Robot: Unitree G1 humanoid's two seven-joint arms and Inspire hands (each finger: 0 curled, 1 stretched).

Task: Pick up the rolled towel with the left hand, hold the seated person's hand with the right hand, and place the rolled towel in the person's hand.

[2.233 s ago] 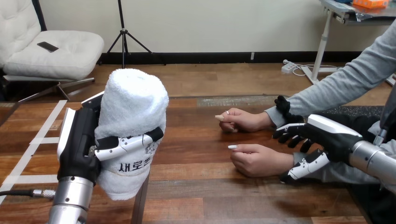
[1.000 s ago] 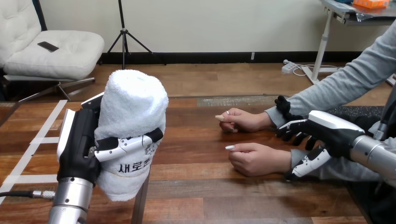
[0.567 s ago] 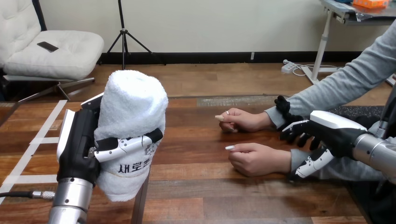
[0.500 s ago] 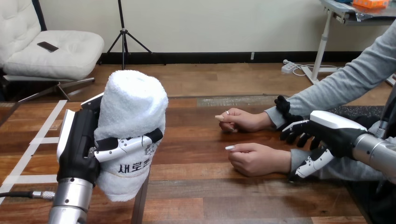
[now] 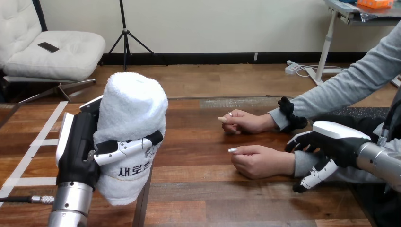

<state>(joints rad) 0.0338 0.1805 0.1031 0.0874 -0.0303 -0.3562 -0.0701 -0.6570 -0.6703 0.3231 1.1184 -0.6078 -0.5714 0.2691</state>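
A white rolled towel stands upright in my left hand, whose fingers and thumb are curled round its lower half, above the table's left side. The person's two hands rest on the table at the right: the farther hand loosely curled, the nearer hand palm down. My right hand hovers over the nearer arm's grey sleeve, behind the wrist, fingers bent loosely and thumb hanging below. I see nothing gripped in it.
The wooden table has white tape strips along its left part. A black band lies round the farther wrist. Bare wood lies between the towel and the person's hands.
My right hand has drawn back to the right and a little down along the person's sleeve. The left hand with the towel has stayed nearly still.
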